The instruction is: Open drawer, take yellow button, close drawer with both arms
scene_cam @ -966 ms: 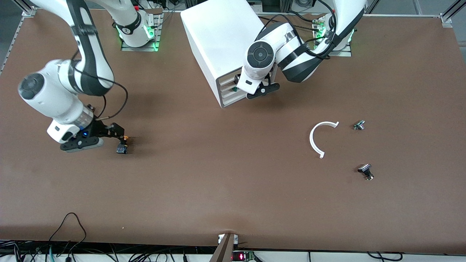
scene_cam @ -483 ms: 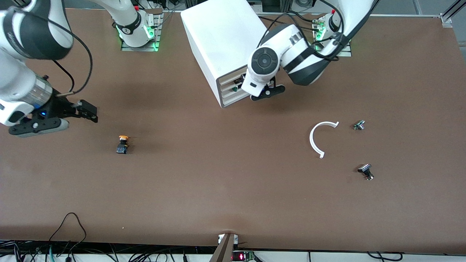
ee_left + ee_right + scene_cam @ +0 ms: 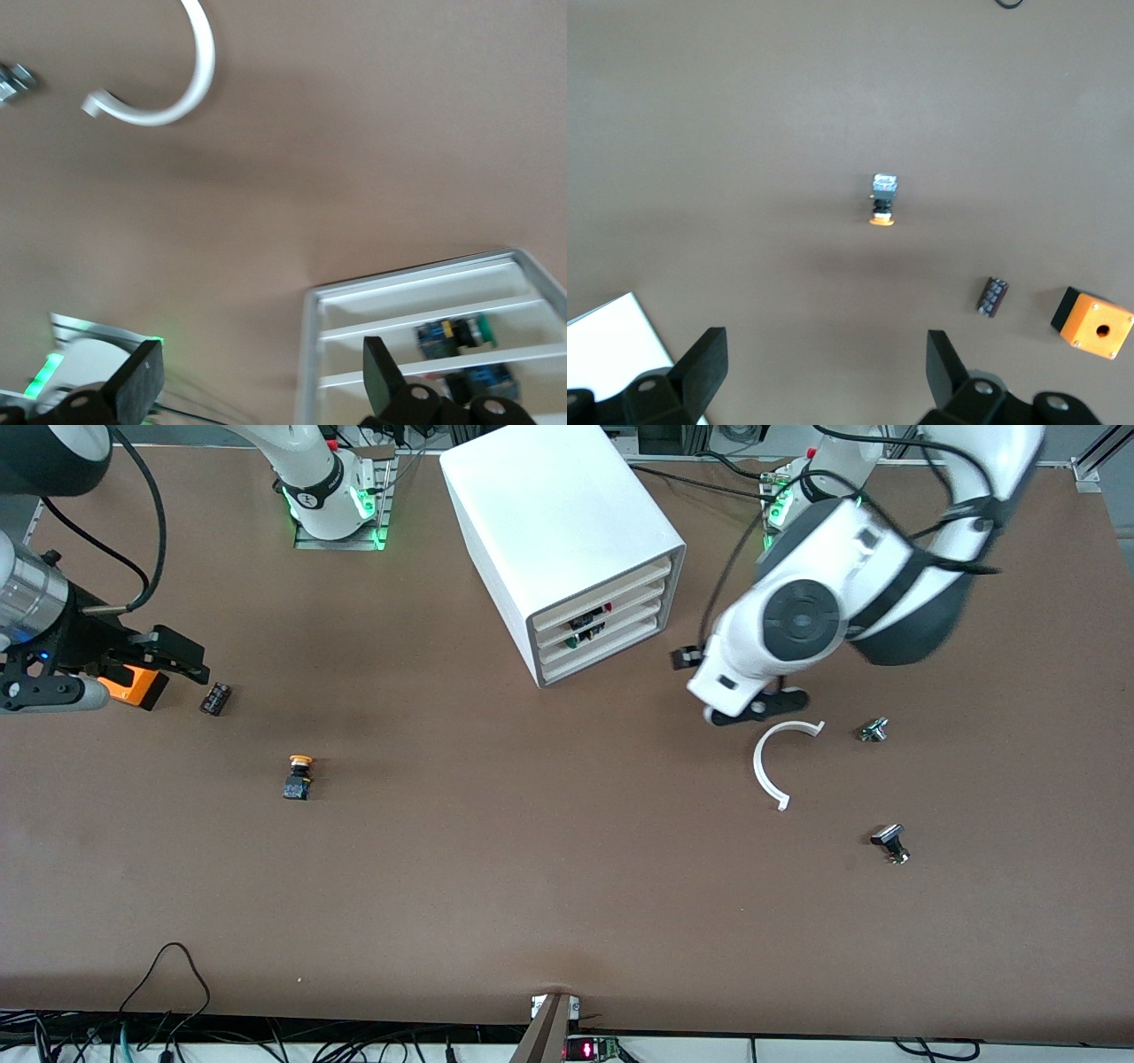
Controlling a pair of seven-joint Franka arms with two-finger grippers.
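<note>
The button [image 3: 298, 776], orange cap on a dark body, lies on its side on the bare table, nearer the front camera than the right gripper; it also shows in the right wrist view [image 3: 882, 202]. The white cabinet [image 3: 567, 522] stands between the arm bases; its top drawer [image 3: 611, 586] sits flush with the three trays below. My right gripper [image 3: 182, 660] is open and empty, up over the orange box, and its jaws stand wide in its wrist view [image 3: 824, 365]. My left gripper [image 3: 740, 684] is open and empty over the table between cabinet and white arc; its wrist view [image 3: 261, 387] shows the cabinet front [image 3: 416, 305].
An orange square box with a hole [image 3: 133, 686] and a small dark piece [image 3: 215, 698] lie at the right arm's end. A white plastic arc [image 3: 769, 766] and two small knob pieces [image 3: 874, 729] [image 3: 890, 841] lie toward the left arm's end.
The right gripper rose away from the button toward its end of the table. The left gripper pulled off the cabinet front toward the white arc. The button has stayed put.
</note>
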